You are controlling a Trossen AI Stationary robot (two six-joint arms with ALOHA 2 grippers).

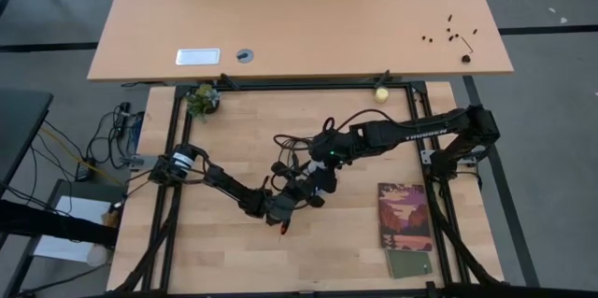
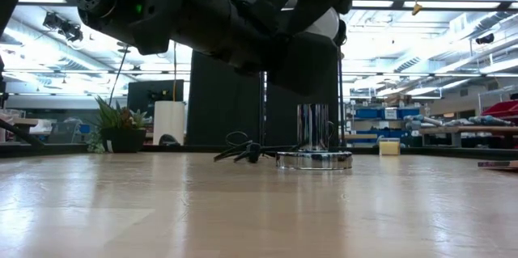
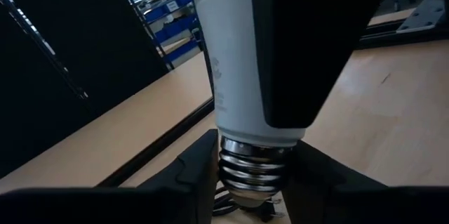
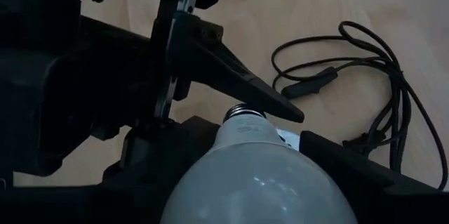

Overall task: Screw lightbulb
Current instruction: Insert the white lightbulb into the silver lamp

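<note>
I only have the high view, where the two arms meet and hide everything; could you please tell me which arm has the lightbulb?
Observer: The right end effector is shut on the glass of the lightbulb.
Operator: And the left one?
Observer: The left end effector is at the lightbulb's screw base.
Operator: Is the lightbulb in the socket?
Observer: No. The socket stands on the table, and the lightbulb is up in the air, apart from it.
</note>
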